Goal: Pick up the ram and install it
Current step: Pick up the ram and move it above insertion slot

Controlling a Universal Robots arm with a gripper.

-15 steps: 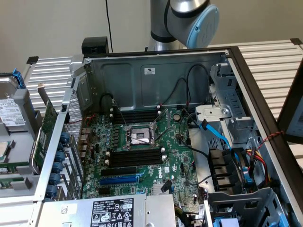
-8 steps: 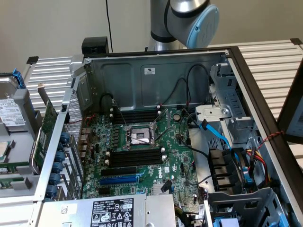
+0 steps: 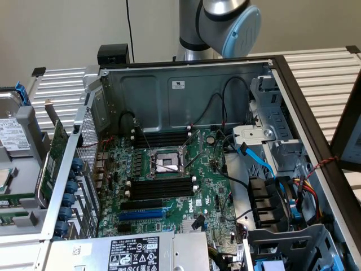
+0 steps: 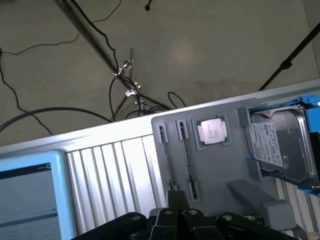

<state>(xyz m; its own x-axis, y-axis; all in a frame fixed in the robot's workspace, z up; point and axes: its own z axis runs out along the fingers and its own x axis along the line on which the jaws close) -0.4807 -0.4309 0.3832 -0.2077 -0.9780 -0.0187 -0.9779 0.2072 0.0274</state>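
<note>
Two thin dark ram sticks stand on edge in holders of the grey parts tray (image 4: 220,175), one ram stick (image 4: 186,152) beside the CPU chip and another (image 4: 164,147) further out. In the exterior view the ram (image 3: 17,199) is a green strip at the far left. My gripper (image 4: 176,197) hangs above the tray, over the near ends of the sticks, with its dark fingers pressed together and nothing between them. The black ram slots (image 3: 162,187) lie on the motherboard beside the CPU socket (image 3: 166,162).
A hard drive (image 4: 280,145) and a CPU chip (image 4: 212,131) share the tray. The open computer case (image 3: 186,90) has tall metal walls, blue and black cables (image 3: 265,169) at the exterior view's right, and a green expansion card (image 3: 56,149) leaning outside its wall. The arm's joint (image 3: 228,22) is behind the case.
</note>
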